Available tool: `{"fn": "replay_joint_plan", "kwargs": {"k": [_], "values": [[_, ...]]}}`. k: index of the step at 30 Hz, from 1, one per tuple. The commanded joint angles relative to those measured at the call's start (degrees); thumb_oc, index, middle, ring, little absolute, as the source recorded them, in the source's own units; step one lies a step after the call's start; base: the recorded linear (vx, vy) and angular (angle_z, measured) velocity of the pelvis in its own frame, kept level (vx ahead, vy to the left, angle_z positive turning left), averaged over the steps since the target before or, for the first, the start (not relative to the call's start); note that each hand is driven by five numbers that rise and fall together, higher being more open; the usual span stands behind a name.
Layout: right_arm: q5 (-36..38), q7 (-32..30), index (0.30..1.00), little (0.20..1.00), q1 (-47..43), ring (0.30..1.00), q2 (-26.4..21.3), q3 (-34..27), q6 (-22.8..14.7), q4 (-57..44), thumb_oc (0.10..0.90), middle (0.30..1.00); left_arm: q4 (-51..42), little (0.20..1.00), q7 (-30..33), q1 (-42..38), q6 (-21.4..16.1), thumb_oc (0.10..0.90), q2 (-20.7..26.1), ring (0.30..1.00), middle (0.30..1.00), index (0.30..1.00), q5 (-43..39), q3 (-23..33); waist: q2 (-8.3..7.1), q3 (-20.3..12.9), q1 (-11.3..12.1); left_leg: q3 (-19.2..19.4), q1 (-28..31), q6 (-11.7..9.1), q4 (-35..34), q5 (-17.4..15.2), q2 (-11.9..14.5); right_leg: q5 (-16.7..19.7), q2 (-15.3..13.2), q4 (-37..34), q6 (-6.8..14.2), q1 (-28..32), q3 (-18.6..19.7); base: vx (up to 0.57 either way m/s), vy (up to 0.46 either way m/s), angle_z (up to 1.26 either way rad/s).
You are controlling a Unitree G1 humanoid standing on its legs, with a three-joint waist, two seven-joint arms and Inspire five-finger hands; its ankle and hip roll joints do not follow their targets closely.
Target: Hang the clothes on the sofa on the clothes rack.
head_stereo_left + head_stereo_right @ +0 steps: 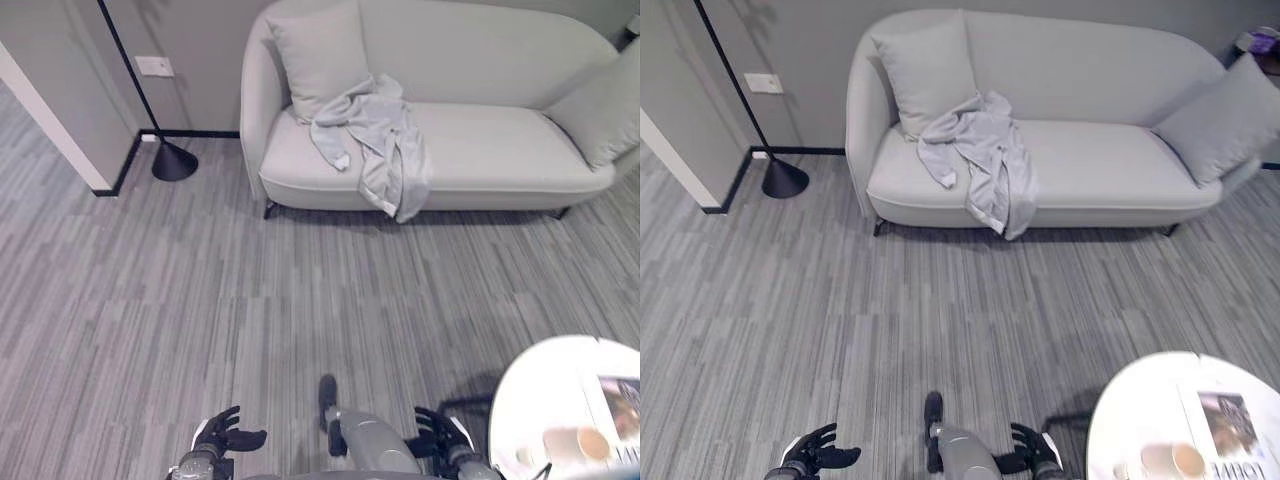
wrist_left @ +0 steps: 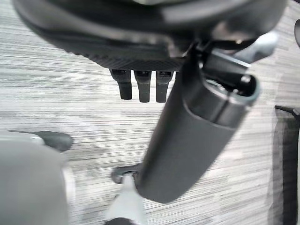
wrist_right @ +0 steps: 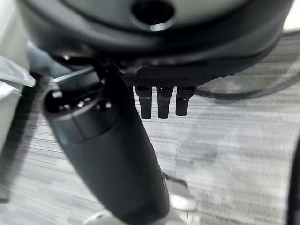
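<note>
A light grey garment (image 1: 378, 140) lies crumpled on the left part of the pale grey sofa (image 1: 500, 150), one end hanging over the seat's front edge. It also shows as the garment (image 1: 980, 150) in the right eye view. Both hands hang low at the picture's bottom edge, far from the sofa. My left hand (image 1: 222, 436) has relaxed fingers and holds nothing. My right hand (image 1: 440, 432) is likewise open and empty. In the wrist views the left hand's fingers (image 2: 143, 86) and the right hand's fingers (image 3: 161, 101) point straight down at the carpet.
A black floor lamp (image 1: 172, 160) stands on its round base left of the sofa, by a wall corner. Two cushions (image 1: 318, 60) lean on the sofa's ends. A round white table (image 1: 560, 410) with cups and a magazine is at lower right. Grey striped carpet lies between.
</note>
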Motion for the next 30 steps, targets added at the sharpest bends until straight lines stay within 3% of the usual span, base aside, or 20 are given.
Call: {"fn": "replay_joint_plan", "kwargs": {"k": [1,2,4,6,9,11,12,14,16,17,18,19,20,21,22,24,25,27,28,30], "values": [[1.84,-1.90,0.900,0.900,-1.79,0.900,-5.93,-0.88,-1.81,-3.27,0.800,0.900,-4.36,0.900,0.04,0.04,-1.00,0.800,2.45,0.900,0.900,0.900,0.93,-1.29,-1.68,3.36,2.18,0.17,-8.68,1.01,17.39,18.06,2.02,-0.62,1.12,-5.01,6.13,5.63,6.93,0.49,-0.290,-0.15],[1.99,-2.30,0.900,0.900,-2.53,0.900,-6.21,-0.82,-1.33,-2.50,0.800,0.900,-4.73,0.900,0.05,0.14,-0.96,0.800,2.46,0.900,0.900,0.900,0.42,-1.31,-2.18,4.14,3.76,1.14,-13.43,2.51,20.39,15.42,0.38,-1.85,0.88,-5.01,5.77,8.10,8.47,0.34,-0.126,-0.31],[2.30,-2.28,0.900,0.900,-3.21,0.900,-6.51,-0.76,-1.18,-2.16,0.800,0.900,-5.67,0.900,-0.11,0.74,-1.03,0.800,2.45,0.900,0.900,0.900,-0.67,-1.13,-3.15,4.61,6.35,3.51,-21.85,3.70,18.19,11.45,-2.65,-3.34,0.21,-5.01,5.85,12.05,11.10,0.50,-0.123,-0.53],[2.74,-2.09,0.900,0.900,-3.78,0.900,-6.98,-1.10,-1.36,-3.18,0.800,0.900,-7.62,0.900,0.14,2.04,-1.43,0.800,2.44,0.900,0.900,0.900,-1.29,-0.64,-3.65,4.89,8.30,4.58,-23.94,4.15,2.91,10.03,-3.01,-5.03,-0.28,-5.01,6.37,14.55,12.29,0.56,-0.038,-0.78],[3.01,-2.70,0.900,0.900,-5.34,0.900,-7.79,-1.04,-2.43,-3.75,0.800,0.900,-9.70,0.900,0.25,3.51,-1.95,0.800,2.47,0.900,0.900,0.900,-1.51,0.26,-1.54,4.16,11.45,6.63,-24.55,3.33,-28.60,14.68,-2.09,-9.36,1.57,-5.01,6.83,19.73,12.96,0.65,0.019,-0.55],[2.97,-3.59,0.900,0.900,-6.61,0.900,-7.75,-1.03,-2.76,-3.28,0.800,0.900,-8.64,0.900,0.91,3.49,-1.99,0.800,2.30,0.900,0.900,0.900,-1.37,0.39,-0.88,3.46,12.39,10.15,-31.58,1.58,-29.90,14.46,-1.29,-10.63,1.43,-5.01,6.80,23.50,14.01,0.66,0.072,-0.25],[2.79,-3.50,0.900,0.900,-7.21,0.900,-7.31,-0.75,-2.67,-3.15,0.800,0.900,-8.09,0.900,0.88,3.77,-1.98,0.800,2.27,0.900,0.900,0.900,-1.48,0.85,-0.78,2.77,12.68,12.25,-31.68,1.21,-29.90,15.31,-0.57,-11.49,1.03,-5.01,6.80,25.27,15.09,0.82,0.139,-0.30],[2.80,-2.02,0.900,0.900,-7.91,0.900,-6.11,0.01,-2.39,-3.70,0.800,0.900,-6.58,0.900,0.84,5.00,-2.07,0.800,2.65,0.900,0.900,0.900,-2.79,3.23,-0.40,0.56,15.23,9.66,-27.29,1.77,-29.90,17.52,-0.88,-13.20,-1.21,-5.01,7.20,28.73,17.63,0.83,0.183,-0.81],[0.79,-1.64,0.900,0.900,-7.27,0.900,-4.80,0.67,-2.41,-1.97,0.800,0.900,-3.96,0.900,1.08,5.80,-2.10,0.800,2.44,0.900,0.900,0.900,-2.65,4.44,-2.02,-2.52,16.22,6.58,-23.45,1.82,-29.90,21.67,-2.91,-8.02,-5.25,-0.91,10.11,29.62,16.87,0.82,0.196,-0.94],[1.05,-1.22,0.900,0.900,-6.70,0.900,-4.15,0.55,-2.43,-1.05,0.800,0.900,-3.00,0.900,0.91,6.06,-2.04,0.800,2.52,0.900,0.900,0.900,-3.08,5.10,-2.86,-3.37,17.16,5.64,-21.34,2.77,-29.90,21.78,-3.86,-1.85,-7.97,5.22,13.16,28.42,16.54,0.68,0.156,-0.45],[1.13,-0.94,0.900,0.900,-6.50,0.900,-3.88,0.63,-2.34,-0.63,0.800,0.900,-2.44,0.900,0.69,5.99,-1.69,0.800,2.50,0.900,0.900,0.900,-3.23,5.22,-2.54,-3.37,17.20,4.86,-19.20,3.30,-29.90,21.58,-3.73,2.55,-8.87,11.93,14.72,25.72,15.94,0.66,0.185,-0.51],[0.70,-0.66,0.900,0.900,-6.27,0.900,-3.79,0.98,-2.11,-0.41,0.800,0.900,-1.95,0.900,0.73,6.04,-1.64,0.800,2.65,0.900,0.900,0.900,-3.68,5.72,-2.03,-2.91,16.95,3.67,-16.02,4.63,-29.90,20.42,-4.14,9.44,-10.50,21.13,14.34,22.97,15.65,0.71,0.338,-0.62],[0.67,-0.40,0.900,0.900,-5.90,0.900,-3.07,0.84,-1.59,-1.35,0.800,0.900,-1.74,0.900,0.36,5.59,-1.13,0.800,3.46,0.900,0.900,0.900,-3.63,5.49,-0.31,-1.06,14.79,1.94,-9.95,7.72,-29.90,16.97,-3.57,11.27,-12.97,36.91,11.00,13.92,13.31,0.56,0.293,-0.58],[0.67,-0.40,0.900,0.900,-5.91,0.900,-3.10,0.84,-1.59,-1.36,0.800,0.900,-1.74,0.900,0.36,5.58,-1.13,0.800,3.43,0.900,0.900,0.900,-3.63,5.49,-0.18,-1.23,14.86,2.00,-10.18,7.70,-29.90,17.02,-3.41,11.40,-12.81,36.91,11.00,13.64,13.41,0.32,0.211,-0.04],[0.67,-0.40,0.900,0.900,-5.91,0.900,-3.11,0.84,-1.58,-1.36,0.800,0.900,-1.74,0.900,0.36,5.58,-1.13,0.800,3.42,0.900,0.900,0.900,-3.63,5.49,-0.17,-1.28,14.88,2.02,-10.23,7.70,-29.90,17.02,-3.39,11.42,-12.79,36.91,11.00,13.58,13.44,0.16,0.103,0.74],[-0.34,-0.36,0.900,0.900,-5.57,0.900,-3.00,0.97,-1.28,-1.41,0.800,0.900,-2.19,0.900,0.34,5.46,-1.14,0.800,3.70,0.900,0.900,0.900,-3.39,5.37,2.00,-0.03,12.67,0.91,-6.55,8.80,-29.90,14.99,-1.56,3.32,-14.89,41.82,7.83,4.51,8.86,0.39,0.135,0.70],[-0.15,-0.22,0.900,0.900,-5.21,0.900,-3.10,0.97,-1.37,-1.74,0.800,0.900,-2.65,0.900,0.41,5.29,-1.30,0.800,3.80,0.900,0.900,0.900,-3.98,5.27,2.23,0.61,12.04,0.45,-5.03,8.68,-29.90,14.12,-1.22,0.20,-14.75,38.93,7.32,2.33,6.42,0.50,-0.019,0.25],[0.33,0.37,0.900,0.900,-4.49,0.900,-4.06,0.34,-1.35,-3.88,0.800,0.900,-4.23,0.900,0.69,5.00,-1.81,0.800,4.29,0.900,0.900,0.900,-4.83,5.43,2.04,1.71,9.68,-1.57,-1.63,7.89,-29.90,11.65,-1.32,-0.66,-10.43,26.16,8.26,-1.88,2.57,0.63,-0.205,0.48],[1.03,-0.28,0.900,0.900,-4.00,0.900,-4.86,-0.45,-1.26,-5.33,0.800,0.900,-6.08,0.900,0.91,3.91,-1.73,0.800,4.94,0.900,0.900,0.900,-4.93,6.00,0.25,2.52,7.58,-4.28,0.95,6.84,-29.90,9.71,-2.43,0.94,-5.34,9.34,10.28,-2.48,3.88,0.73,-0.307,0.54],[1.27,-1.10,0.900,0.900,-3.46,0.900,-5.32,-1.09,-1.04,-5.66,0.800,0.900,-6.17,0.900,1.77,2.19,-1.97,0.800,5.27,0.900,0.900,0.900,-4.76,6.22,-1.40,3.08,5.42,-7.55,3.69,6.38,-29.90,7.09,-3.37,3.44,-1.11,-1.07,12.41,-4.43,8.88,0.65,-0.246,0.80]]}}
